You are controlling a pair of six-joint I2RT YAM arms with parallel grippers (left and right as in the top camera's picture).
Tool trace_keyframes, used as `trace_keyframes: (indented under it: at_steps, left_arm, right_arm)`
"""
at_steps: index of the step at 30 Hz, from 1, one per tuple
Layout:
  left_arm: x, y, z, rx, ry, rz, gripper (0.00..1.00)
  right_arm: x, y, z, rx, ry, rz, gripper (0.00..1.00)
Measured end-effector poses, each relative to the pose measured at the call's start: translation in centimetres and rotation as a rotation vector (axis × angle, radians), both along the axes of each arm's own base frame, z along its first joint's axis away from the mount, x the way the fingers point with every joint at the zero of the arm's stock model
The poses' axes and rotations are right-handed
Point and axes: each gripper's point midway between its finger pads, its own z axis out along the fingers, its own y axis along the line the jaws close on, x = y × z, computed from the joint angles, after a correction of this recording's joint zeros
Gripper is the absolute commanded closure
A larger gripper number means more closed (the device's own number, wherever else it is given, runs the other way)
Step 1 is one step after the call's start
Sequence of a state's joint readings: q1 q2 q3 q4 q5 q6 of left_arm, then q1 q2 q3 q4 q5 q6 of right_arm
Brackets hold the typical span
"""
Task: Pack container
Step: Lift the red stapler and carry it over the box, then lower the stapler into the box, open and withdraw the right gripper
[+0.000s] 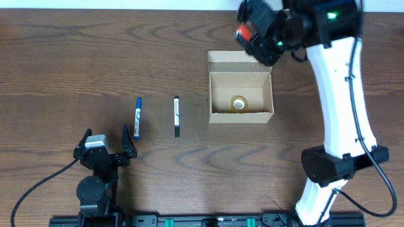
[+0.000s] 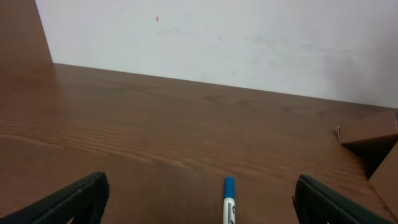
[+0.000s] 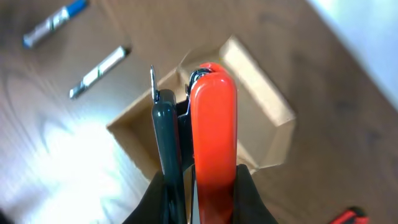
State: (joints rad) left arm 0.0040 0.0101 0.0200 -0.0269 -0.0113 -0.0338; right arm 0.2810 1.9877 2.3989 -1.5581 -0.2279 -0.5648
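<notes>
The desk (image 1: 63, 63) is dark brown wood grain and takes up nearly everything I can see, with a plain white wall (image 2: 217, 37) rising behind its far edge. My right arm (image 1: 344, 94), white and black, reaches from the near right corner up toward the far edge. The cardboard box (image 1: 241, 88) sits right of the middle, close to the far edge. It is open, with its flap folded back toward the wall. My right gripper (image 1: 255, 31) hangs above that flap, and its fingers are clamped on a red and grey tool (image 3: 211, 124). From my right wrist the tool stands in the way and covers much of the box's inside. My left gripper (image 1: 104, 144) hovers above the desk by the near edge, left of the middle, with its fingers (image 2: 68, 202) spread wide and nothing between them. Two pens lie parallel on the bare wood left of the box, each pointing from the near edge toward the far edge. The blue pen (image 1: 137, 118) is just ahead of my left fingers. The black pen (image 1: 177, 116) lies between it and the box, touching neither. A small roll of tape (image 1: 238, 104) lies flat on the box floor, near the front wall.
</notes>
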Motion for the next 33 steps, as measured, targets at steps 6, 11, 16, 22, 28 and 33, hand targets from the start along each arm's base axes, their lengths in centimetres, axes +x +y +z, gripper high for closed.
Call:
trace_keyframes:
  at_steps: [6, 11, 16, 22, 28, 33]
  left_arm:
    - [0.0, 0.0, 0.0, 0.000, 0.000, 0.000, 0.05]
    - [0.0, 0.0, 0.0, 0.000, 0.000, 0.000, 0.05]
    - [0.0, 0.0, 0.0, 0.000, 0.000, 0.000, 0.05]
    - [0.0, 0.0, 0.0, 0.000, 0.000, 0.000, 0.05]
    - [0.0, 0.0, 0.0, 0.000, 0.000, 0.000, 0.05]
    - [0.0, 0.0, 0.0, 0.000, 0.000, 0.000, 0.05]
  right_arm:
    - [-0.6, 0.5, -7.0, -0.012, 0.148, 0.105, 0.99]
    - [-1.7, 0.7, -11.5, -0.013, 0.249, 0.148, 0.99]
    - [-2.2, 0.8, -14.7, -0.013, 0.305, 0.160, 0.99]
    - [-1.6, 1.0, -18.8, -0.018, 0.355, 0.135, 0.99]
    - [0.0, 0.8, -22.0, -0.044, 0.369, 0.074, 0.99]
    - [0.3, 0.2, -23.9, -0.088, 0.394, 0.036, 0.99]
